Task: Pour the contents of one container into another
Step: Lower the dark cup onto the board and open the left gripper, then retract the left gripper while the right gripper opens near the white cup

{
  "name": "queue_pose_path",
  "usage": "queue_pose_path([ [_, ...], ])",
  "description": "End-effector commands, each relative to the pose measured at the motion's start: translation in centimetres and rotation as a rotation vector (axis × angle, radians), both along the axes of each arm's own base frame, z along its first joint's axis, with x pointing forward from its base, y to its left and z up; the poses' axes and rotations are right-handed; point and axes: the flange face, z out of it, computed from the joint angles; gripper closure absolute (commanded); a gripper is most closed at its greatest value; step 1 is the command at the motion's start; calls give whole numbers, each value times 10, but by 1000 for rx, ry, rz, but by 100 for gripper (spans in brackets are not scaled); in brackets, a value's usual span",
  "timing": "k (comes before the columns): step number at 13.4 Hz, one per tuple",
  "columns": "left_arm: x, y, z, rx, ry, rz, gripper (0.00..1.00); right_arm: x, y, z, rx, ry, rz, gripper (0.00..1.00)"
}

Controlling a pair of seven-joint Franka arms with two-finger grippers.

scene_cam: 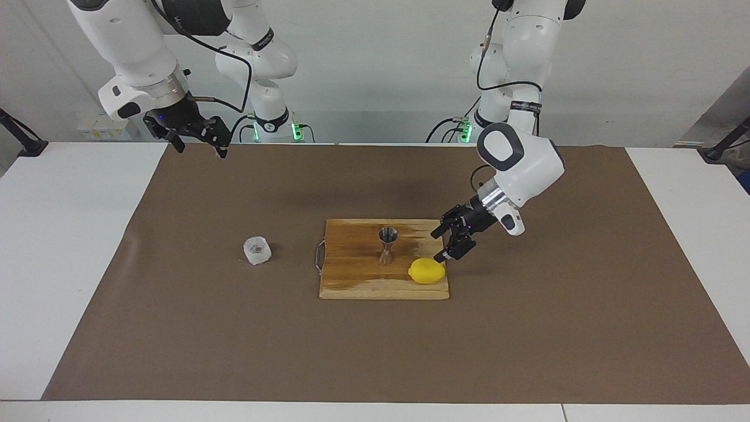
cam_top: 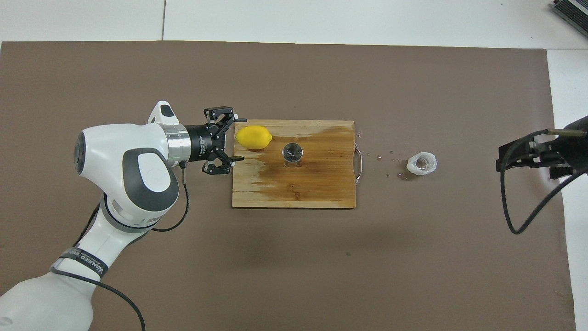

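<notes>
Brown paper covers the surface, so your cup (scene_cam: 257,250) sits on the mat toward the right arm's end, well apart from the wooden board (scene_cam: 351,281). Judge it thick-walled and rigid, not easily crushed: take it low around the sides with a firm squeeze, never across the rim. Droplets lie on the mat (cam_top: 386,161) between cup and board, so expect it to be slick. Your target, the jigger (scene_cam: 387,244), stands upright mid-board with a lemon (scene_cam: 426,271) just beside it; its narrow waist makes it likely to tip if bumped. Your left gripper (scene_cam: 448,243) hangs over the board's edge by the lemon, jaws spread and holding nothing. Your right gripper (scene_cam: 196,133) waits high near the mat's robot-side edge, jaws apart and empty. Part of the board looks wet and dark. White walls ring the room.
</notes>
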Motion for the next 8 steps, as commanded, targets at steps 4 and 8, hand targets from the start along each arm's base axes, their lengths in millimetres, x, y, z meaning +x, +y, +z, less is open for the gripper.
queue_pose_path([
  [4,20,35,41,298,-184,-278,0,-5,-4,-2,131,-28,506,0],
  [8,31,79,75,452,-218,-492,0,-5,-48,-56,231,-153,866,0],
])
